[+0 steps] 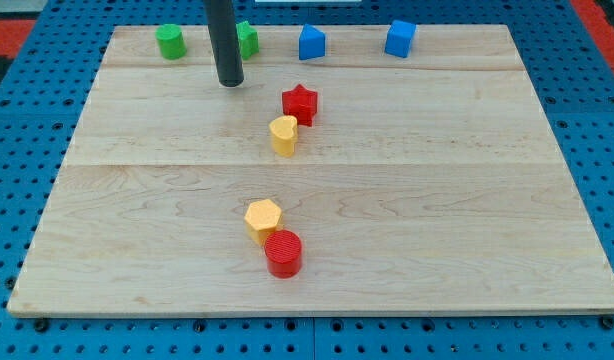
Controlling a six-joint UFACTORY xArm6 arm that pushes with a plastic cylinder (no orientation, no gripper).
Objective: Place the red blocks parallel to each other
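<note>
A red star block lies above the board's middle, touching a yellow block just below and left of it. A red round block lies near the view's bottom, touching a yellow hexagon block above and left of it. My tip rests on the board near the view's top, left of the red star and apart from it, with a gap of about one block width.
Along the view's top edge of the wooden board stand a green round block, a green block partly hidden behind the rod, and two blue blocks.
</note>
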